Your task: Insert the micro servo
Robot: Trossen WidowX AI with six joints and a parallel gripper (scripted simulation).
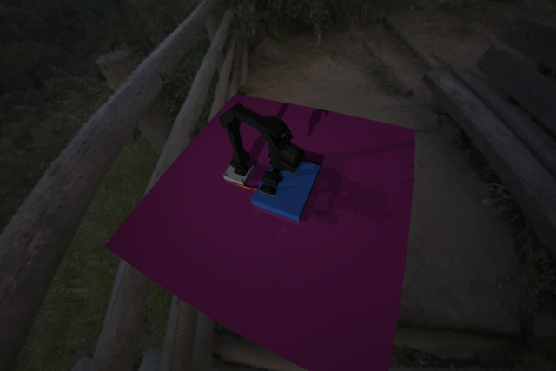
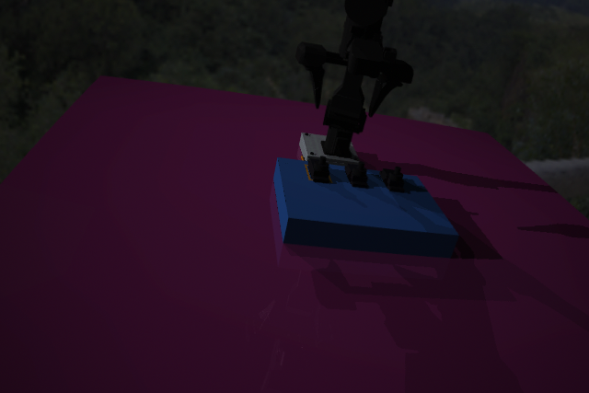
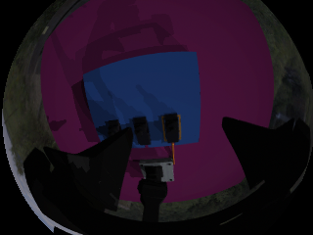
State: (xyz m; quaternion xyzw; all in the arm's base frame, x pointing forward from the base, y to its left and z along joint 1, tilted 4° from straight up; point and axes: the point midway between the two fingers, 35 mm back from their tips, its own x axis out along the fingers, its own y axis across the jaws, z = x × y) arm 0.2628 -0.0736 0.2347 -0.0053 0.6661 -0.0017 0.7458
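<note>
The dark micro servo [image 1: 268, 189] [image 2: 319, 171] [image 3: 171, 128] stands at the orange-outlined pocket on the blue deck [image 1: 287, 201] [image 2: 352, 210] [image 3: 147, 78], at the end of the row. It looks upright, with a small raised part on top like its neighbours. Orange outline shows around its edges. The views are too dark and small to tell whether both ears lie flat or how the cable lies. My gripper [image 2: 343, 111] [image 3: 180, 126] is wide open and empty. Its fingertips are well above the servo, apart from it.
Two more dark servos [image 2: 356, 174] [image 3: 141, 130] stand in a row beside it on the deck. The pale base plate [image 1: 235, 175] [image 2: 314, 144] [image 3: 167, 171] of the arm is behind the deck. A thin orange line [image 1: 246, 187] [image 3: 173, 154] runs between them. All stand on a magenta table top [image 1: 215, 241].
</note>
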